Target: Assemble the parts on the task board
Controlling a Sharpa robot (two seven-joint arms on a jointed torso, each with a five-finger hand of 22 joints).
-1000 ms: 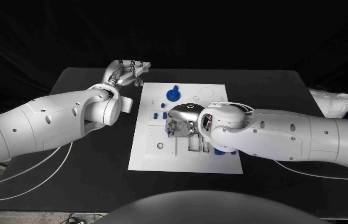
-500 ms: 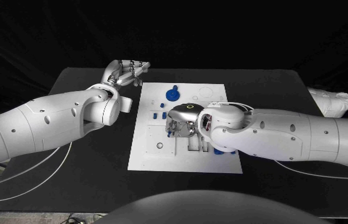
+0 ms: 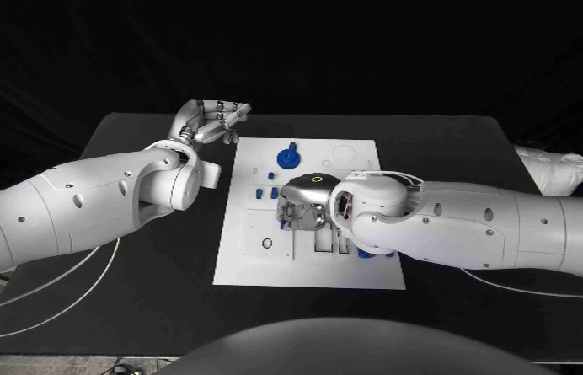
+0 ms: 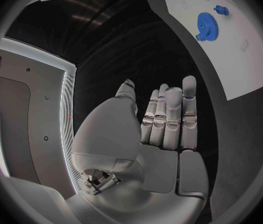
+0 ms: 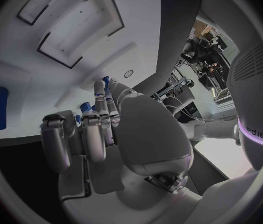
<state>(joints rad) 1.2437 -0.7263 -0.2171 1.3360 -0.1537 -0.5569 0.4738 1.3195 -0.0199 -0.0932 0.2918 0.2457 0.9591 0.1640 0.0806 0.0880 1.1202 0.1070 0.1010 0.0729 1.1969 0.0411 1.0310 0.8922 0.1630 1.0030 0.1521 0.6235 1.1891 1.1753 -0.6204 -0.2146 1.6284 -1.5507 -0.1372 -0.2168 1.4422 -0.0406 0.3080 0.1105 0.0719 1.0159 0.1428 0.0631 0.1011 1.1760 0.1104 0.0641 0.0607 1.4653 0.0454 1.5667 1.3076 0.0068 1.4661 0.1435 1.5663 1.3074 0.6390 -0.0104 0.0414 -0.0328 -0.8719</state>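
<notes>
Right hand fingers curled down on task board centre, grip unclear; left hand empty, fingers loosely together, off board's 10 o'clock corner; blue gear at 12

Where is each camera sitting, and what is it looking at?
Head view: up on the robot's head, looking down at the flat white plastic task board; both white arms show.
Left wrist view: behind the left robot hand, fingers straight, facing the board's edge and the blue toothed gear.
Right wrist view: behind the right robot hand, low over the board.
Shared: the head view also shows that gear.
</notes>
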